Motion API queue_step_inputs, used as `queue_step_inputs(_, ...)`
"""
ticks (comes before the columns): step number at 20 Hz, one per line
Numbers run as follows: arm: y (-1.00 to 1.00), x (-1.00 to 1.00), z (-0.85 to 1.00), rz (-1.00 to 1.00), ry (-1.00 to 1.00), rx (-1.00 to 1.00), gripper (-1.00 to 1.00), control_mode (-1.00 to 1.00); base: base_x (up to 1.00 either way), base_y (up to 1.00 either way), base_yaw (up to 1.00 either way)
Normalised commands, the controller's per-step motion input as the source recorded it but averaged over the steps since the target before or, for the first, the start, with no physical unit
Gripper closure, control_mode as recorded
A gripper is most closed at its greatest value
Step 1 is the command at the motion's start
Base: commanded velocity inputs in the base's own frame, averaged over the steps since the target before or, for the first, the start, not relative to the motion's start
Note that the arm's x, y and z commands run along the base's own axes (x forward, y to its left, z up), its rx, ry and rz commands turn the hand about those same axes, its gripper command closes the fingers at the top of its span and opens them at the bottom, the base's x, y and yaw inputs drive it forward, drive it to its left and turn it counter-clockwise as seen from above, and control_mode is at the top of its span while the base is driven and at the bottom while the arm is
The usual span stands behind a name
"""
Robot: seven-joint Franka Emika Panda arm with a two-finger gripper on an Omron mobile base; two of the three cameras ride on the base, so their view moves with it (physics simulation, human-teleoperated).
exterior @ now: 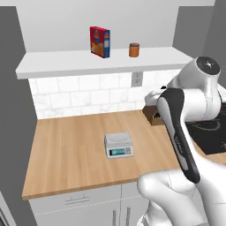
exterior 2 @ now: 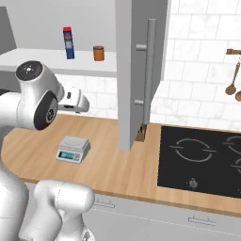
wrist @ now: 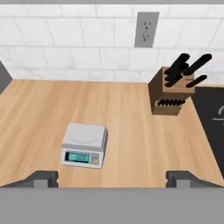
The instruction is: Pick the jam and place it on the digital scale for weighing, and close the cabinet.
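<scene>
The jam [exterior: 134, 50] is a small orange jar with a brown lid, standing on the open cabinet's shelf [exterior: 101, 62] to the right of a red-and-blue box [exterior: 100, 42]. It also shows as the jam [exterior 2: 98, 53] in the right base view. The cabinet door [exterior 2: 134, 70] stands swung open, its long bar handle [exterior 2: 150, 70] facing right. The digital scale [wrist: 84, 145] sits bare on the wooden counter, also seen as the scale [exterior: 118, 145]. My gripper [wrist: 112, 180] hangs open and empty above the counter, below the shelf, looking down at the scale.
A knife block [wrist: 173, 89] stands by the tiled wall under an outlet [wrist: 145, 29]. A black cooktop [exterior 2: 202, 160] lies to the right of the open door. Wooden spoons [exterior 2: 233, 80] hang on the far right wall. Drawers [exterior: 77, 201] run under the counter edge.
</scene>
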Motion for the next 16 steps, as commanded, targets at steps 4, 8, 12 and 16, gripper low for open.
queue_step_inputs(4, 0.00, -0.39, 0.57, 0.00, -0.21, 0.00, -1.00, -1.00, 0.00, 0.00, 0.00)
queue_step_inputs(8, 0.00, -0.30, 0.82, 0.00, -0.05, -0.04, -1.00, -1.00, 0.00, 0.00, 0.00)
queue_step_inputs(12, 0.00, -0.23, 0.86, 0.00, 0.00, -0.09, -1.00, -1.00, 0.00, 0.00, 0.00)
queue_step_inputs(16, 0.00, -0.12, 0.69, 0.00, -0.01, -0.05, -1.00, -1.00, 0.00, 0.00, 0.00)
